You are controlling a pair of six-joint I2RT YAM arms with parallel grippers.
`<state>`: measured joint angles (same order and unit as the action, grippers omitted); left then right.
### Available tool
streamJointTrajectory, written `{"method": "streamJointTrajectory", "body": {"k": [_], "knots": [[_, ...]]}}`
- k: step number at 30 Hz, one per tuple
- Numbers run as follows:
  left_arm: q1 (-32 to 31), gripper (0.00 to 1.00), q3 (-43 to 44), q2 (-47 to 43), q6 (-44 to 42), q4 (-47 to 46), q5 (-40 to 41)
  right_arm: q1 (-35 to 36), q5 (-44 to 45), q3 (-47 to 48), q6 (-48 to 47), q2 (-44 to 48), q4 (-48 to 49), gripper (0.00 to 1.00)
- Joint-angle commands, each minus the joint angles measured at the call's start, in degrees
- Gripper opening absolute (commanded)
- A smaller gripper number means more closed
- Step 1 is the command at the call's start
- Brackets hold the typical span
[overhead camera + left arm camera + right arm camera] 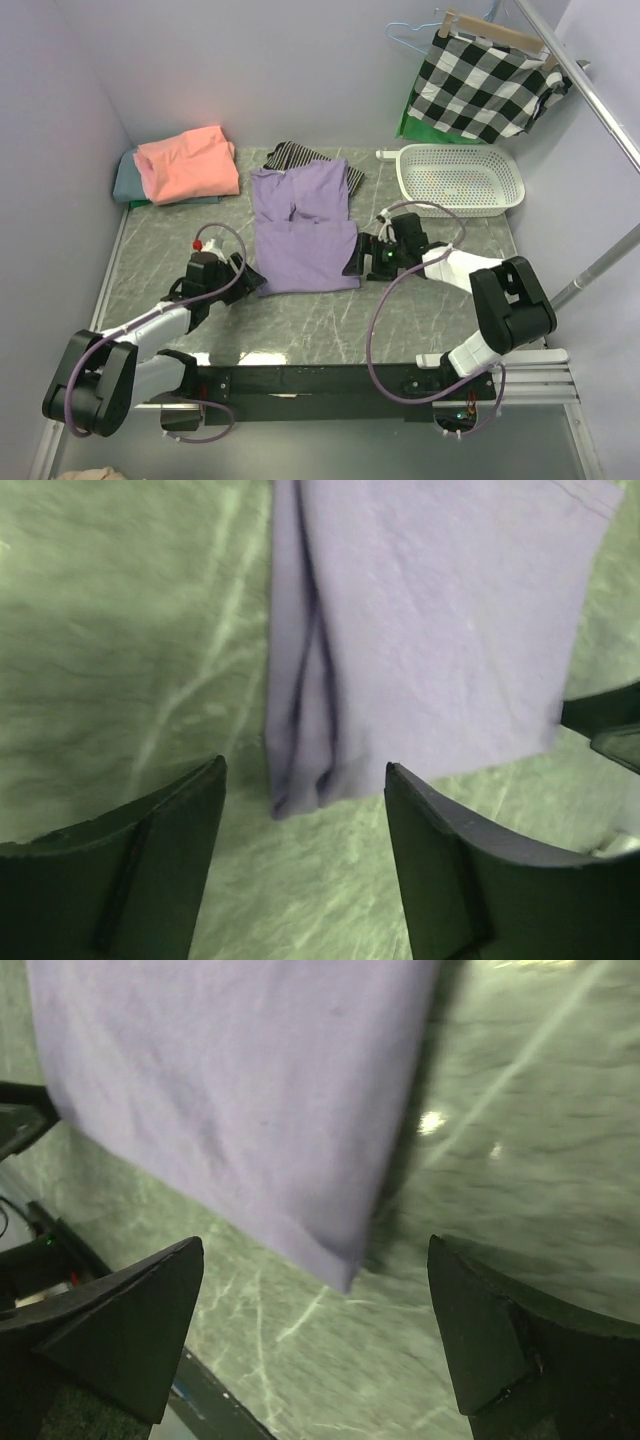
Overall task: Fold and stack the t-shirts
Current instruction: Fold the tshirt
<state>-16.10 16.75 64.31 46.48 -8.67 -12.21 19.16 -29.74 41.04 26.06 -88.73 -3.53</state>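
Observation:
The lavender t-shirt lies partly folded at the table's middle, sleeves tucked in. The folded salmon-pink t-shirt rests on the grey-teal one at the back left. My left gripper is open and empty beside the lavender shirt's near left corner. In the left wrist view that corner lies just past the gripper. My right gripper is open and empty beside the near right corner. In the right wrist view that corner sits between the open fingertips of the gripper.
A striped cloth lies behind the lavender shirt. A white basket stands at the back right. A black-and-white checked cloth hangs on a wooden hanger above it. A metal rail runs along the right.

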Motion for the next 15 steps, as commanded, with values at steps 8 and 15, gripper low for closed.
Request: {"method": "streamJointTrajectory", "body": {"k": [8, 15], "knots": [[-4.2, 0.46, -4.18, 7.4, 3.79, -9.87, -0.28, 4.66, -0.41, -1.75, 5.49, -6.1, 5.2, 0.69], [-5.61, 0.01, -1.9, 10.84, 3.88, -8.31, 4.47, 4.48, -0.94, -0.61, 4.79, -11.55, 6.87, 0.0]]}}
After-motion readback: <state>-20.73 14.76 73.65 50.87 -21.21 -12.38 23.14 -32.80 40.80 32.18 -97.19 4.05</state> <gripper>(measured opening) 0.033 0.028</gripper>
